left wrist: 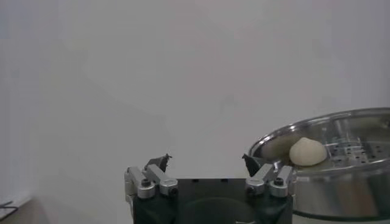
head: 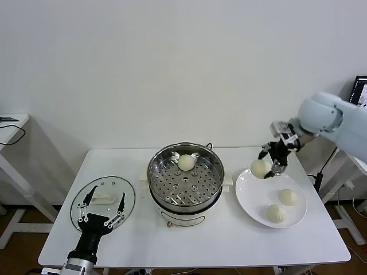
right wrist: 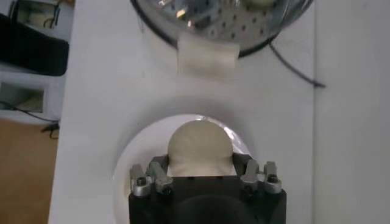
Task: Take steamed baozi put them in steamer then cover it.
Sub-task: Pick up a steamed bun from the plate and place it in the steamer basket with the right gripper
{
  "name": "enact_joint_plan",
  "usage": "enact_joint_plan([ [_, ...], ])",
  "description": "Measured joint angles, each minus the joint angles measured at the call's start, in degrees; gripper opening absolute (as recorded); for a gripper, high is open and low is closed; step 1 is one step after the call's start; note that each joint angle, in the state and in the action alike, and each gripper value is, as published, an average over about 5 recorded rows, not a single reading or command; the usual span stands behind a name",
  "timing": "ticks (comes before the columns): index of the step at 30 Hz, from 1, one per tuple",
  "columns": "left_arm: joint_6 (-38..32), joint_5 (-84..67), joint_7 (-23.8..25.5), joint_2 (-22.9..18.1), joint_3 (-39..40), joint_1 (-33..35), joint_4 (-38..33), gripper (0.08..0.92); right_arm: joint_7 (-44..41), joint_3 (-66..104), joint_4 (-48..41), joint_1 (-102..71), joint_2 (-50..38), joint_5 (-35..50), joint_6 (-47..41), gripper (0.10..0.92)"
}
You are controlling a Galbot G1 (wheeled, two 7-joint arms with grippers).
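The steamer stands mid-table, a shiny pot on a white base with one baozi on its perforated tray. My right gripper is shut on another baozi at the left rim of the white plate. From the right wrist, that baozi fills the gap between the fingers of the right gripper. Two more baozi lie on the plate. The glass cover lies flat at front left. My left gripper hangs open over it, holding nothing.
The steamer's white side handle points toward the plate. A black cable runs off behind the pot. The left wrist view shows the left gripper with the steamer and its baozi beyond. White side tables flank the table.
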Motion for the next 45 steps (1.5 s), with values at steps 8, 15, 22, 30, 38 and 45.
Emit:
enact_joint_plan([
  [8, -0.05, -0.06, -0.08, 0.24, -0.64, 0.21, -0.25, 0.823, 2.94, -3.21, 4.55, 5.63, 5.74, 7.89, -5.84, 0.689],
  [15, -0.07, -0.31, -0.1, 0.26, -1.06, 0.07, -0.49, 0.823, 5.51, -3.39, 4.85, 5.1, 12.87, 11.17, -10.36, 0.689],
  [22, -0.07, -0.79, -0.1, 0.27, -1.68, -0.34, -0.5, 0.823, 6.89, -2.37, 1.35, 2.21, 21.08, 12.02, -13.15, 0.687],
  [30, -0.12, -0.9, -0.1, 0.14, -2.08, -0.76, -0.48, 0.823, 7.15, -1.4, -5.88, -1.49, 30.64, 11.32, -14.71, 0.687],
  [38, -0.1, -0.97, -0.1, 0.47, -1.96, -1.21, -0.19, 0.823, 6.84, -0.83, -14.11, -5.42, 38.89, 9.49, -15.06, 0.687],
  [45, -0.32, -0.91, 0.0, 0.8, -1.99, -1.3, 0.25, 0.823, 6.25, 0.06, -20.94, -9.26, 44.8, 6.99, -14.79, 0.687],
])
